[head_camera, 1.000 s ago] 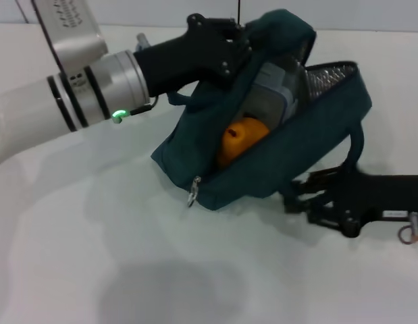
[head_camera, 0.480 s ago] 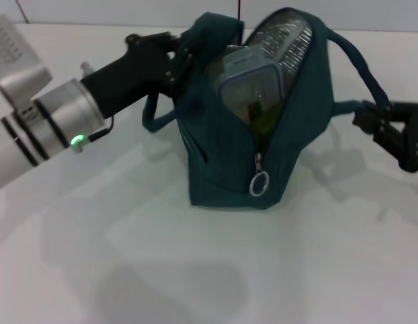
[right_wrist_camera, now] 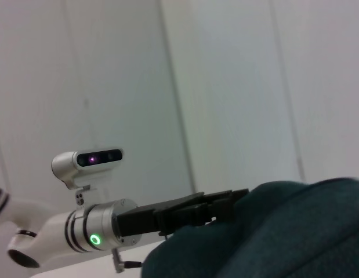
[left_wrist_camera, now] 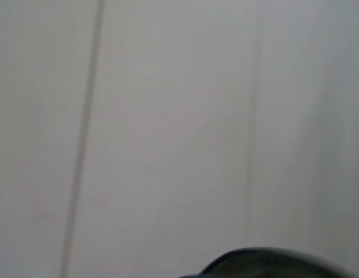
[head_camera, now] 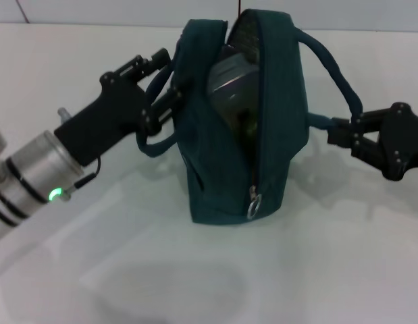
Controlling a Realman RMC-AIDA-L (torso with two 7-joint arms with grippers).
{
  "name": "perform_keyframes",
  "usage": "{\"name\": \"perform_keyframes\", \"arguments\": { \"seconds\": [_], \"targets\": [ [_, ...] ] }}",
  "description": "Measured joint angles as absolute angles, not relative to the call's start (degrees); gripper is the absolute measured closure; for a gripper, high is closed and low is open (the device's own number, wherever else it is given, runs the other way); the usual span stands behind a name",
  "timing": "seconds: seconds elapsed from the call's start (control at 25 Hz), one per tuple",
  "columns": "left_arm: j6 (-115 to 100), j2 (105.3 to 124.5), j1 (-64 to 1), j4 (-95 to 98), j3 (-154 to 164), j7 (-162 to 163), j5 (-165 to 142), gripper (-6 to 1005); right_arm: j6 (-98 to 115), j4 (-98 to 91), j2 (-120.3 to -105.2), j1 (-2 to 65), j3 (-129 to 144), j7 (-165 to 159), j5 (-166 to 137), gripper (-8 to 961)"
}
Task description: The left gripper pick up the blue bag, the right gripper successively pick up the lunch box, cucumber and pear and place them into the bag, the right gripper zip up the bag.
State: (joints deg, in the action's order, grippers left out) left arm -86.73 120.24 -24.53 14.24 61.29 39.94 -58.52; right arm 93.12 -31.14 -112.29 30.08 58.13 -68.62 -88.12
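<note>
The blue bag (head_camera: 276, 135) stands upright on the white table, its zipper open at the top and the ring pull (head_camera: 252, 205) hanging low on the front. Inside the opening shows the clear lunch box (head_camera: 230, 79). The cucumber and pear are hidden. My left gripper (head_camera: 163, 102) is opening at the bag's left handle (head_camera: 154, 145). At the other side my right gripper (head_camera: 337, 132) is shut on the right handle (head_camera: 333, 71), pulled out sideways. The right wrist view shows the bag's fabric (right_wrist_camera: 283, 231) with the left gripper (right_wrist_camera: 196, 211) behind it.
White table (head_camera: 195, 283) spreads in front of and around the bag. A pale wall fills the left wrist view, with a dark rounded shape (left_wrist_camera: 266, 263) at one edge.
The bag has turned more upright and its opening has narrowed. My left gripper moved lower and leftward with its handle. My right gripper came in and closed on the right handle.
</note>
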Motion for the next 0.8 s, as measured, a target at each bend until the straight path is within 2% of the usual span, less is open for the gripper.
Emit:
{"name": "perform_keyframes", "arguments": {
  "seconds": [0.16, 0.48, 0.72, 0.8],
  "targets": [
    [-93.0, 120.37, -24.2, 10.7, 61.4, 35.4, -58.8, 455, 94.5, -31.1, -112.29, 30.8, 59.0, -68.9, -88.9, 877],
    [-96.2, 120.40, -23.9, 7.7, 61.5, 30.8, -59.0, 454, 94.4, -31.5, -111.78, 31.2, 59.5, -72.7, -90.0, 876],
    [-97.4, 120.36, -23.2, 7.3, 62.0, 28.2, -59.9, 454, 96.1, -32.4, -111.84, 29.6, 58.1, -73.6, -89.8, 828],
    [-97.6, 120.39, -22.9, 7.2, 62.2, 27.4, -59.9, 454, 97.8, -33.5, -112.22, 28.4, 56.5, -73.4, -89.7, 744]
  ]
}}
